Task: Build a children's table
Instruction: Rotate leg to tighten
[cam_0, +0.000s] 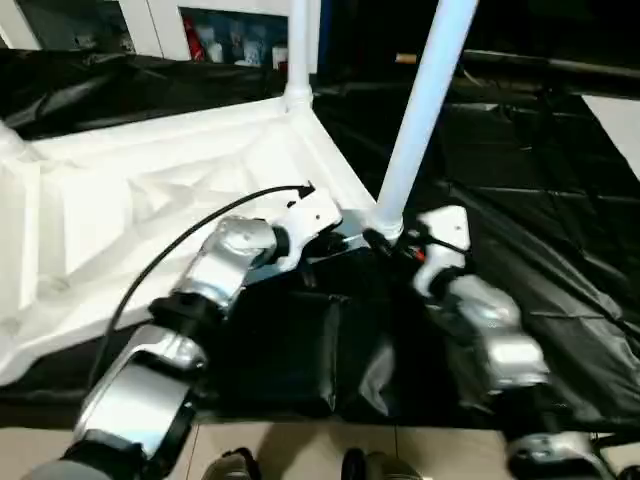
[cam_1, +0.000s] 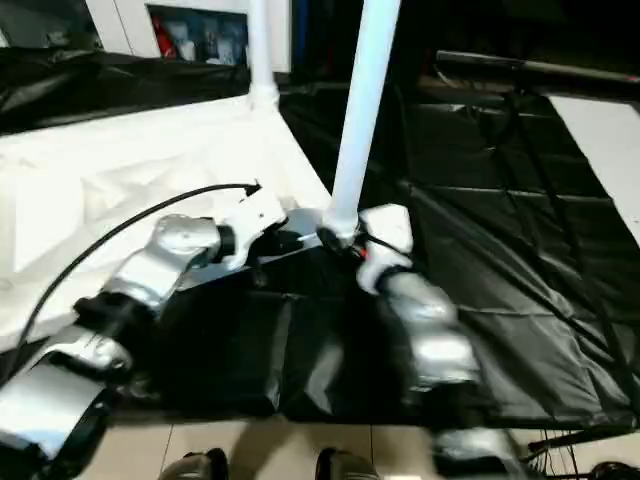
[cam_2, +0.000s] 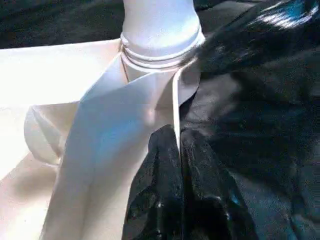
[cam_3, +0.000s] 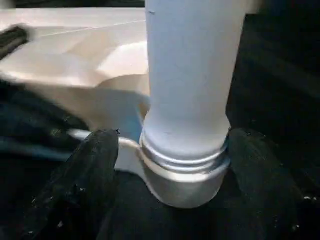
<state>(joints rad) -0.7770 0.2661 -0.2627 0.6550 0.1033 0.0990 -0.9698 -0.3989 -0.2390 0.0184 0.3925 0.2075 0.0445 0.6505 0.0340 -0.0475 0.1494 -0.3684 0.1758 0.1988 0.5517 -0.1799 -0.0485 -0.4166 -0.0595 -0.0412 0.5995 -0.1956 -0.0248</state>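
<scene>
The white tabletop (cam_0: 150, 200) lies upside down on a black sheet, ribbed underside up. One white leg (cam_0: 298, 50) stands in the far corner socket. A second leg (cam_0: 420, 110) rises from the near right corner socket (cam_3: 185, 185). My left gripper (cam_2: 177, 137) is shut on the tabletop's thin rim just beside that socket. My right gripper (cam_3: 170, 150) is open, with one black finger (cam_3: 95, 170) on each side of the second leg's base, by its threaded collar.
A black sheet (cam_0: 540, 230) covers the work surface. A white cabinet with glass doors (cam_0: 220, 35) stands behind it. A flat white board (cam_0: 622, 120) lies at the far right. The creased near part of the black sheet lies under my forearms, with pale floor tiles (cam_0: 300, 450) below.
</scene>
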